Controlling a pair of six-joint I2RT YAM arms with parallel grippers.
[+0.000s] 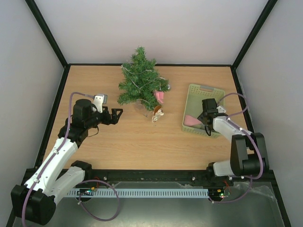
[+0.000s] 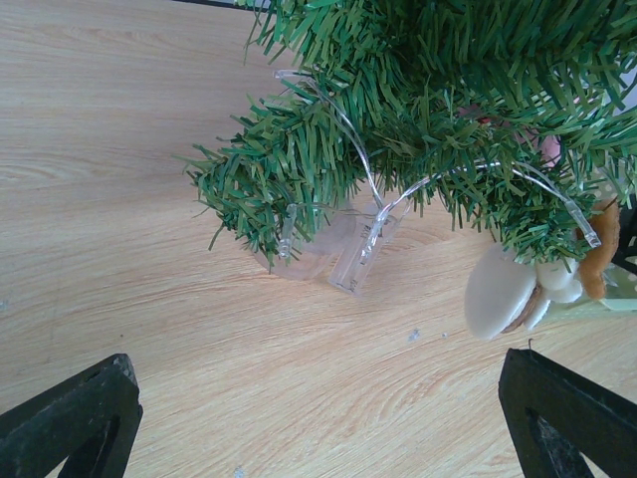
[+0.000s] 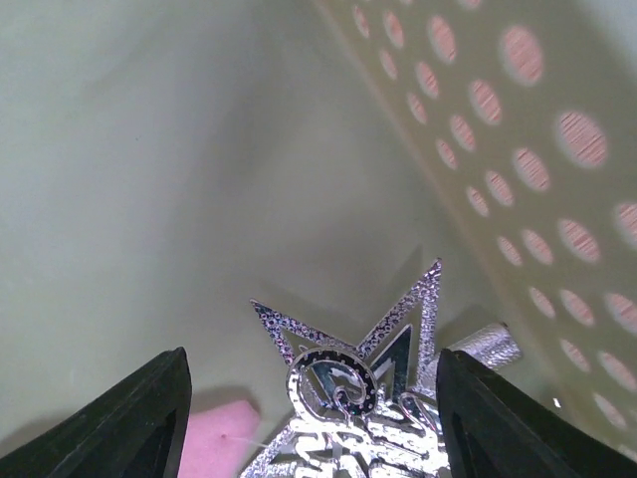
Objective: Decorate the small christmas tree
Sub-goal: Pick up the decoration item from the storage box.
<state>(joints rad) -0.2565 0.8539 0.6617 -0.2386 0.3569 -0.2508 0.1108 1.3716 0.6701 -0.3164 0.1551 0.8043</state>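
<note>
Left gripper (image 1: 118, 115) extends low toward the small christmas tree (image 1: 141, 80), jaws apart. Right gripper (image 3: 312, 358) dips into the basket (image 1: 206, 88), jaws spread astride a silver star (image 3: 333, 438).

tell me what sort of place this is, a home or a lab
Probably a robot test cell, not a home: plain white walls in a black frame box in a light wooden tabletop, and white-and-black robot arms, left and right, are bolted at its near edge.

Left wrist cam: small christmas tree (image 2: 448, 119) was cut off at top & right edges; left gripper (image 2: 318, 363) fingers were cropped at bottom. Right wrist cam: silver star ornament (image 3: 348, 388) & pink thing (image 3: 219, 443) ran off bottom edge. Top cam: right gripper (image 3: 311, 357) tips were hidden behind its wrist, inside basket (image 1: 196, 90); pale ornament (image 1: 157, 113) by tree's foot was too small to ID.
</note>
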